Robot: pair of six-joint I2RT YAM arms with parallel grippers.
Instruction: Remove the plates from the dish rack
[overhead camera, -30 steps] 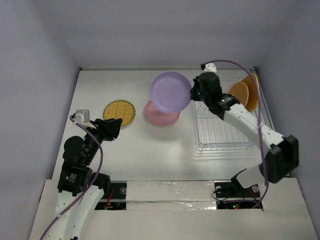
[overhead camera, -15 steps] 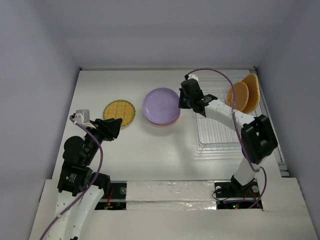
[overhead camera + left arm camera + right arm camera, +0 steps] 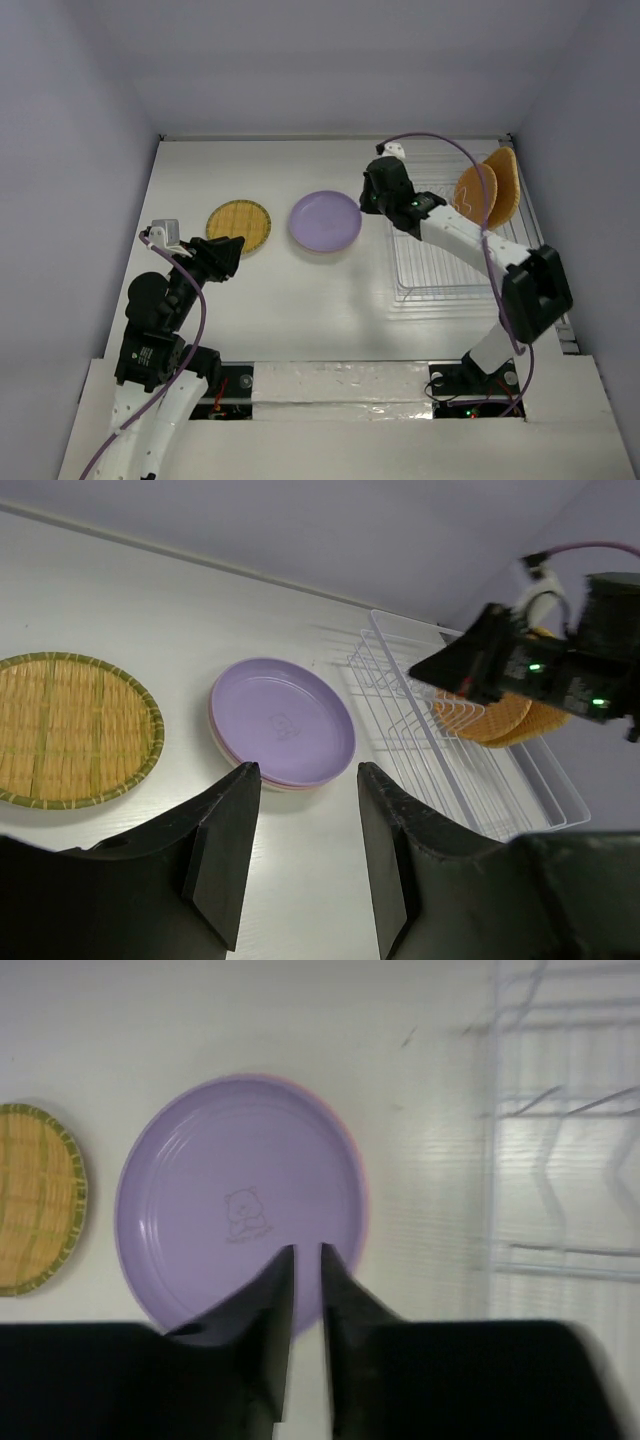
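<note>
Purple plate (image 3: 325, 221), airborne before, now lies flat, animal emblem (image 3: 245, 1215) up; right tool (image 3: 306, 1250) and left tool (image 3: 307, 775) both apart.

White desk (image 3: 300, 320) inside lavender walls (image 3: 70, 150)
A silvery taped strip (image 3: 340, 380) ran along its near edge.

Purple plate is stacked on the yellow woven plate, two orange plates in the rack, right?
No. The purple plate lies on a pink plate, apart from the yellow woven plate, as the left wrist view shows. Two orange plates do stand in the rack.
</note>
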